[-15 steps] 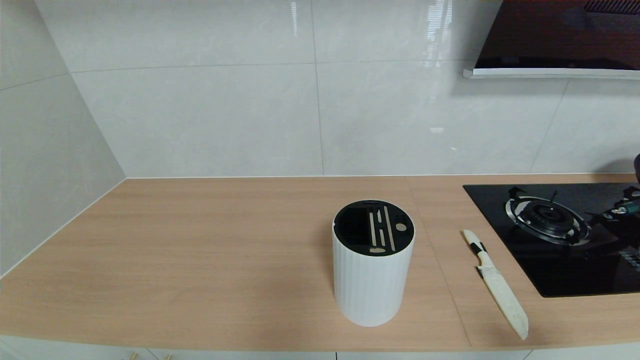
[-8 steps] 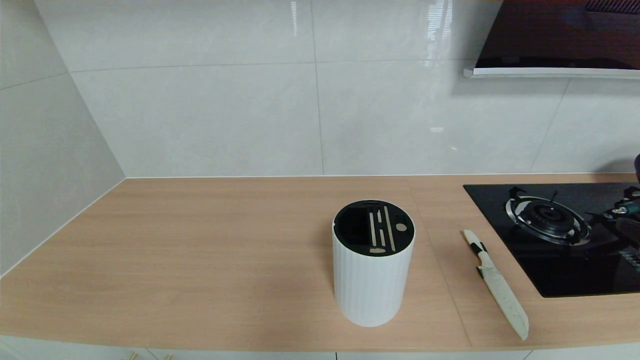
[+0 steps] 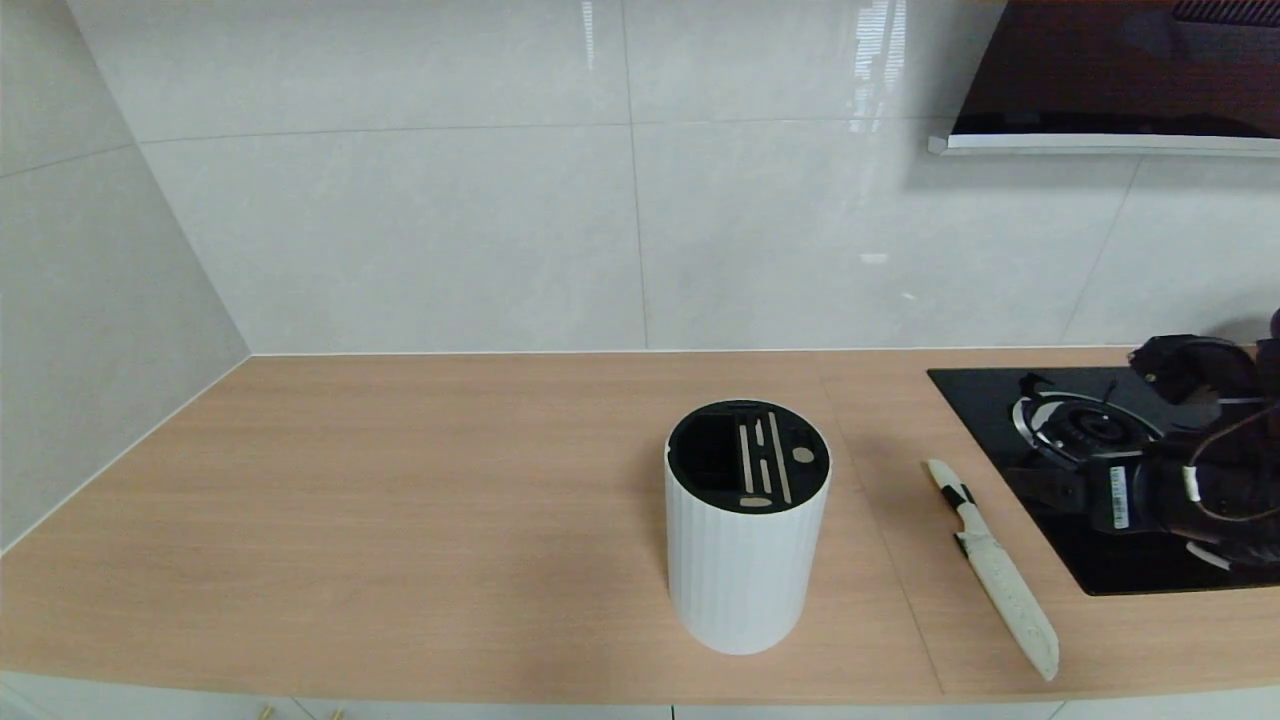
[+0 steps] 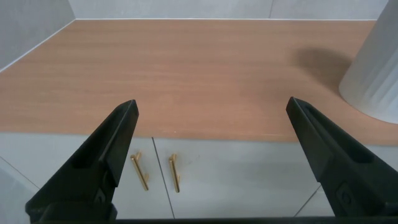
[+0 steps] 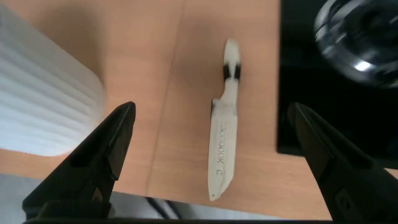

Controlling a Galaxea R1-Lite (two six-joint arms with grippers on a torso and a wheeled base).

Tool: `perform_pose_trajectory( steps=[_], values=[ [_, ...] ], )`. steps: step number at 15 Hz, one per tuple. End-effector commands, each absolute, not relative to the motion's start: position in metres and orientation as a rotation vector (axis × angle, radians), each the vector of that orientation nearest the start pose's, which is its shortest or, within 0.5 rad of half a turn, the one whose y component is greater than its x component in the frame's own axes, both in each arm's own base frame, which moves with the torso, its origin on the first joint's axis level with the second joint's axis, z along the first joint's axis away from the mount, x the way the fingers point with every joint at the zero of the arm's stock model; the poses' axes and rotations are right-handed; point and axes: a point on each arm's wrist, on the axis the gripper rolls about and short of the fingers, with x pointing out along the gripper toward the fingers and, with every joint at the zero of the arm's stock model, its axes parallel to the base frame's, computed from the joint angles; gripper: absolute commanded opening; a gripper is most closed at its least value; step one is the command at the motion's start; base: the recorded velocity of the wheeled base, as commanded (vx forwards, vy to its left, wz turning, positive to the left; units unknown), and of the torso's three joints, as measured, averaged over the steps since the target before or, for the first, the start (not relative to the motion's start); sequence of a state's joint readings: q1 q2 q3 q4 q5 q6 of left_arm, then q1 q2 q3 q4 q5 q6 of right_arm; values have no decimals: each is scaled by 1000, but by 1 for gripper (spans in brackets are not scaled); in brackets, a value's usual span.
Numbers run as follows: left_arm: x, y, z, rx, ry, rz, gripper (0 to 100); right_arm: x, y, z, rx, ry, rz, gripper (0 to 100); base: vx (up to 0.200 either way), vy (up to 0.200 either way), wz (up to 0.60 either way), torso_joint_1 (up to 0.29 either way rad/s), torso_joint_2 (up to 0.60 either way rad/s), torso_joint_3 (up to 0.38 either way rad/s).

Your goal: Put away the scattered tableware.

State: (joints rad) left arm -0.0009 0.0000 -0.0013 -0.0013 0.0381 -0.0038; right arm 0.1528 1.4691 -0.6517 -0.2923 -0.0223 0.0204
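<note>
I see R claw (image 5: 211, 115) spread wide above flat, speckled cream knife (image 3: 990, 566) on wood counter (image 3: 400, 500). Glossy black stove (image 3: 980, 402) just beside; ribbed white round holder (image 3: 745, 580) near. L claw (image 4: 211, 112) spread too.

the right arm (image 3: 1190, 480) has swung in over the gas hob (image 3: 975, 395), bringing the right gripper (image 5: 213, 112) near the knife (image 3: 990, 565).

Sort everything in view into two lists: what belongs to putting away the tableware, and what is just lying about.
Job: knife, lying on the counter; white ribbed knife holder; right pincer, open above the knife.
Not the job: gas hob; range hood; brass cabinet handles.
</note>
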Motion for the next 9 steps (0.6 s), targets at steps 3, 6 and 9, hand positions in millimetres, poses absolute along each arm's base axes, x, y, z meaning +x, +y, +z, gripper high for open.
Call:
perform_pose_trajectory(
  steps=[3, 6, 9],
  values=[
    [-23, 1, 76, -5, -2, 37, 100, 271, 41, 107, -45, 692, 106, 100, 0, 0, 0, 0, 0, 0],
    [-23, 1, 76, -5, -2, 38, 100, 291, 40, 67, -64, 729, 48, 100, 0, 0, 0, 0, 0, 0],
    [-23, 1, 76, -5, -2, 37, 100, 296, 40, 53, -62, 720, 40, 100, 0, 0, 0, 0, 0, 0]
  ],
)
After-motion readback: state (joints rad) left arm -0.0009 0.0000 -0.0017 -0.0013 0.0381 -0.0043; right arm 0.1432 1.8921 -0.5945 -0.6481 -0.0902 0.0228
